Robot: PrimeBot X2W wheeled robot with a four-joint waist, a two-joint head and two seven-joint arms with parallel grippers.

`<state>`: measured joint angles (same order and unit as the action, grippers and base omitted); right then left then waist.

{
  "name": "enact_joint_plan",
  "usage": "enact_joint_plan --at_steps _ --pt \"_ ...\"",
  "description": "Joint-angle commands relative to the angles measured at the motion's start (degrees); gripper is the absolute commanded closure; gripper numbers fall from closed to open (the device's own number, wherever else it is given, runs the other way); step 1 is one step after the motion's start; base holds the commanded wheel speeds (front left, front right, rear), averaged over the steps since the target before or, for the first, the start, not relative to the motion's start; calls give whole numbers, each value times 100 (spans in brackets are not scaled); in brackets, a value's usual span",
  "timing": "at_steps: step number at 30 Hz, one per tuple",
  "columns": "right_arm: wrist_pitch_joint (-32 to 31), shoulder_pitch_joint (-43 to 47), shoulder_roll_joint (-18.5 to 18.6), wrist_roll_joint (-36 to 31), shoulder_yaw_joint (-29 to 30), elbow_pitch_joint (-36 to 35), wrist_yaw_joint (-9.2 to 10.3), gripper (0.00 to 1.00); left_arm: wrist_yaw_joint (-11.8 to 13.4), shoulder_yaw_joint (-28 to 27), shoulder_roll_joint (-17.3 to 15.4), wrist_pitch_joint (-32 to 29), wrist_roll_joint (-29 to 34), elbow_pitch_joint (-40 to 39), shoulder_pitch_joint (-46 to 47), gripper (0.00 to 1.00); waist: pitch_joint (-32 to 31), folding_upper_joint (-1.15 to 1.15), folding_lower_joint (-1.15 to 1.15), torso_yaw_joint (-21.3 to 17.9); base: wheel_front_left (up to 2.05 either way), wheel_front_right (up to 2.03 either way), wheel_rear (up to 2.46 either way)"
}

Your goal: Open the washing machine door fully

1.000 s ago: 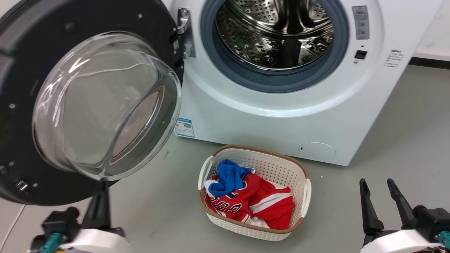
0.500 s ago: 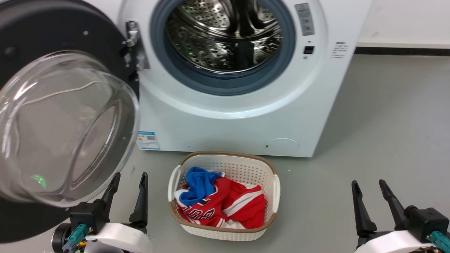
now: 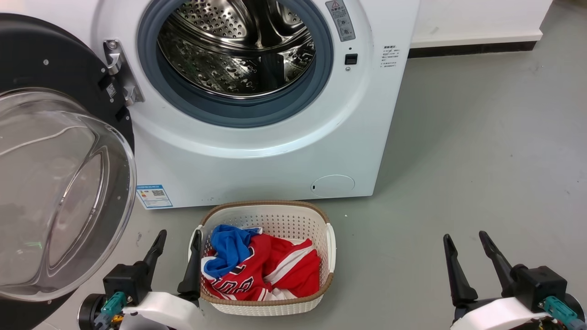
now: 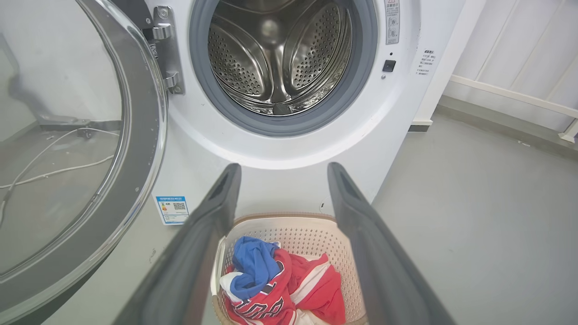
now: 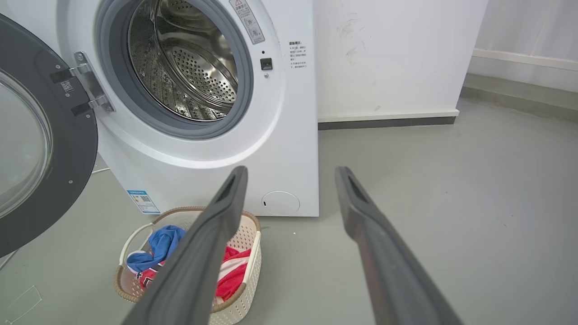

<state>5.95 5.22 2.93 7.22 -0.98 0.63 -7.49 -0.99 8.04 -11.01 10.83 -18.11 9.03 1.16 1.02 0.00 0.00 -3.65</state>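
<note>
The washing machine [image 3: 257,169] is a white front loader with its steel drum mouth uncovered. Its washing machine door [image 3: 46,55] is swung wide to the left on a metal hinge [image 3: 120,73], black rim and clear glass bowl [image 3: 55,192] facing me. My left gripper [image 3: 179,236] is open, held above the floor between the bowl and the basket, touching neither. My right gripper [image 3: 465,238] is open at the lower right, holding nothing. The left wrist view looks past the left gripper [image 4: 284,168] at the drum and the door [image 4: 140,135]. The right wrist view has the right gripper [image 5: 292,170] and the door [image 5: 76,149].
A white woven laundry basket [image 3: 275,220] with red and blue clothes stands on the grey floor just before the machine, close to my left fingers. It also appears as the basket [image 4: 298,230] and the basket [image 5: 244,271]. Open floor and a white wall lie to the right.
The head camera has swung, so the whole picture shifted left. My left gripper came away from under the door's glass bowl and now stands beside the basket with both fingers showing. The right gripper kept its pose.
</note>
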Motion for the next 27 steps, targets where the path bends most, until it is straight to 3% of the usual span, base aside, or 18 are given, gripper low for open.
enact_joint_plan --at_steps 1,27 --pt "7 -82 -11 -27 -21 13 -1 0 15 -7 -20 26 -5 17 4 0 9 0 0 -17 0 0 0" --pt "170 -251 -10 36 -90 230 0 0 138 110 -71 54 -41 151 31 0 28 0 0 80 0 0 0"
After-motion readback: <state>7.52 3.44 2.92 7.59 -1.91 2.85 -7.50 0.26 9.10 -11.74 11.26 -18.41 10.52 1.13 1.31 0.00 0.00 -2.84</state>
